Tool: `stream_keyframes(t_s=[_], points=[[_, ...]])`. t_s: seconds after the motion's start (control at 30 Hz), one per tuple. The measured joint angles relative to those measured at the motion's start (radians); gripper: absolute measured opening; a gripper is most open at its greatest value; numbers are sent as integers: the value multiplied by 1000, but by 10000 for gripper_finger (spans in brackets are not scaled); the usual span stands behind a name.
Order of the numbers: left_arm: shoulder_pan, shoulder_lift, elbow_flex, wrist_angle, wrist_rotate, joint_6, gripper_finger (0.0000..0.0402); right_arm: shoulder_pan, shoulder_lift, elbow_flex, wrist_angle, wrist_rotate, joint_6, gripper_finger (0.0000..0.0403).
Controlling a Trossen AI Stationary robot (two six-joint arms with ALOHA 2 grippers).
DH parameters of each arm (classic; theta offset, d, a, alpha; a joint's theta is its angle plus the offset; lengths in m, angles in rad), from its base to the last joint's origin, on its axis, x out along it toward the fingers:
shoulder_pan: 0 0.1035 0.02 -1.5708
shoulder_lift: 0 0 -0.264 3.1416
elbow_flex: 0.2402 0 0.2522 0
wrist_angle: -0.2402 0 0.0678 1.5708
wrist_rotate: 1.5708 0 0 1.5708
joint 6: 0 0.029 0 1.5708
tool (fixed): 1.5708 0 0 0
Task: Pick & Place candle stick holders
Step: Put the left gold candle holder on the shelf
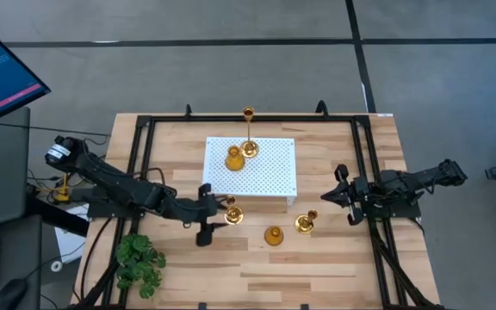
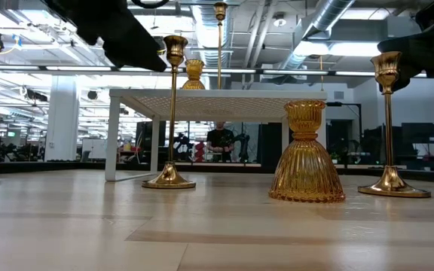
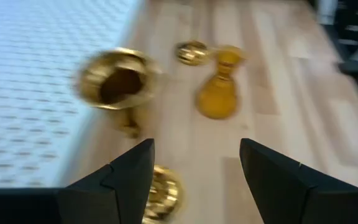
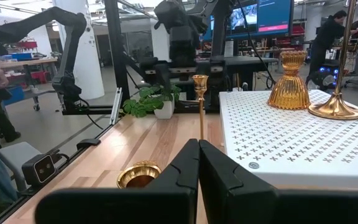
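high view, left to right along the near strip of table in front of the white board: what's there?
Green plant → left gripper, fingers open → gold candle holder at its fingertips → ribbed gold holder → gold holder → right gripper, fingers shut.

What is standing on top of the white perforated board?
Two gold candle stick holders stand on the white perforated board: a short ribbed holder and a tall thin-stemmed holder. The table under the board is mostly hidden from above.

Both arms are built from matte black segmented links with black cables routed along them. The left arm [image 1: 119, 185] carries a round silver-and-black joint cap at its base end. The right arm [image 1: 403, 185] is all dark. Wedge-shaped, faceted black plastic fingers [image 3: 123, 180] are seen in the wrist views.
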Motion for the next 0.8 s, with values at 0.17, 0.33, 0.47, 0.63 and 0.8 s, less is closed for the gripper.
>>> stream_keyframes(t_s=[0.17,0.33,0.47,0.63,0.8], points=[[1,0,0,-4,-97,3,237,0,0,0,0,0,0,0],[1,0,0,-3,-106,3,237,0,0,0,0,0,0,0],[26,34,0,52,-115,3,237,0,0,0,0,0,0,0],[60,98,1,139,-117,4,237,0,0,0,0,1,0,0],[68,115,1,144,-117,2,237,0,0,0,0,2,0,0]])
